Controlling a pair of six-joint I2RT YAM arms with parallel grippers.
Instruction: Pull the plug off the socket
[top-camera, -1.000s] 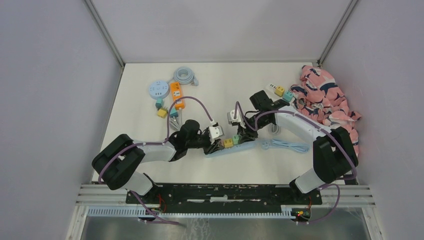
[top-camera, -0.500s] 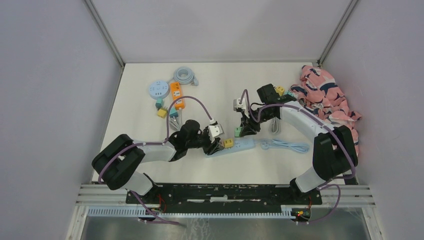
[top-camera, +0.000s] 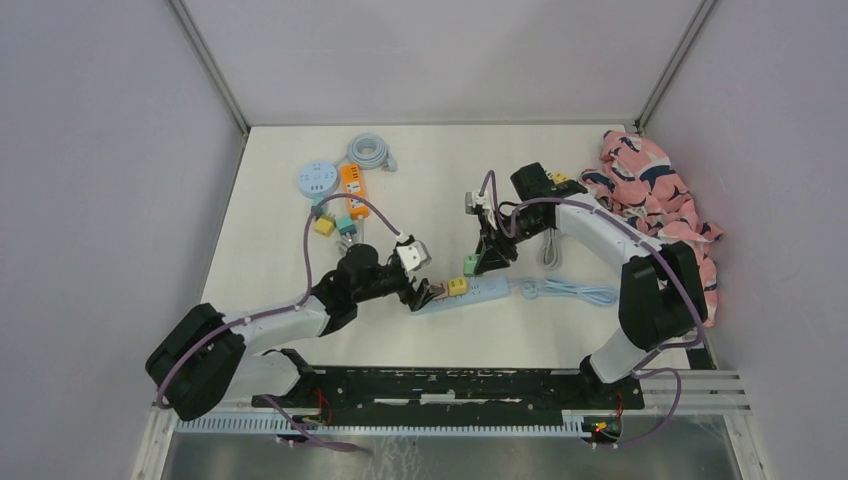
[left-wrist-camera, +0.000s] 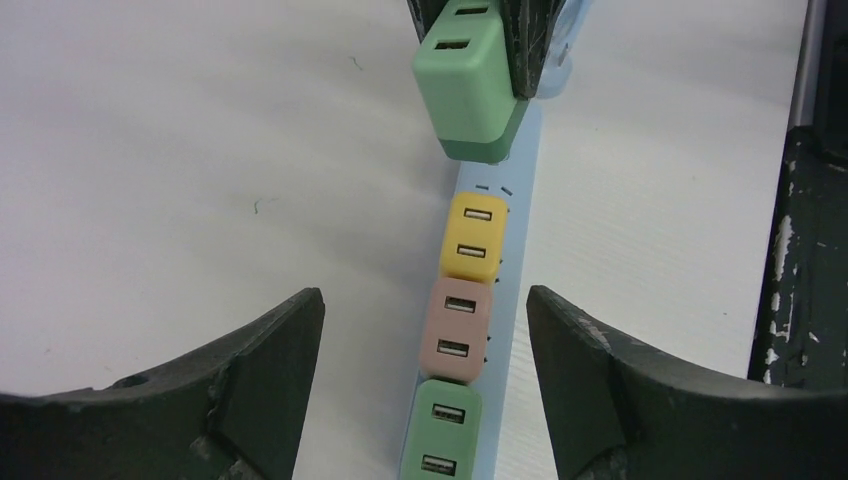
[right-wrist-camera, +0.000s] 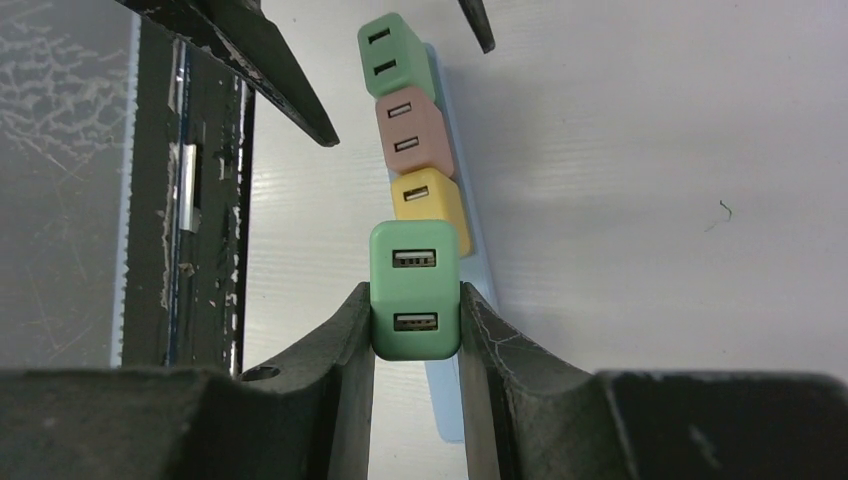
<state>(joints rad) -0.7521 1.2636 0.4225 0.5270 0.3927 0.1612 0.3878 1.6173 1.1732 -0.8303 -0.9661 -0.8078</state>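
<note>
A light blue power strip (top-camera: 482, 291) lies on the white table, and its socket row carries a yellow plug (left-wrist-camera: 472, 235), a pink plug (left-wrist-camera: 458, 330) and a green plug (left-wrist-camera: 440, 435). My right gripper (right-wrist-camera: 415, 302) is shut on another green plug (right-wrist-camera: 415, 290) and holds it just above the strip, beyond the yellow plug (right-wrist-camera: 430, 200). Its prongs are hidden. That held plug (top-camera: 469, 265) sits under the right gripper (top-camera: 474, 262) in the top view. My left gripper (left-wrist-camera: 424, 308) stands open astride the strip's near end, both fingers (left-wrist-camera: 275, 365) clear of it.
An orange strip (top-camera: 352, 190), a round socket (top-camera: 317, 180), a coiled cable (top-camera: 370, 152) and loose plugs (top-camera: 324, 226) lie at the back left. The strip's blue cable (top-camera: 570, 292) trails right. A pink patterned cloth (top-camera: 655, 200) is heaped at the right edge.
My left gripper has opened, let go of the strip's end and risen. My right gripper has lifted the green plug up off the strip.
</note>
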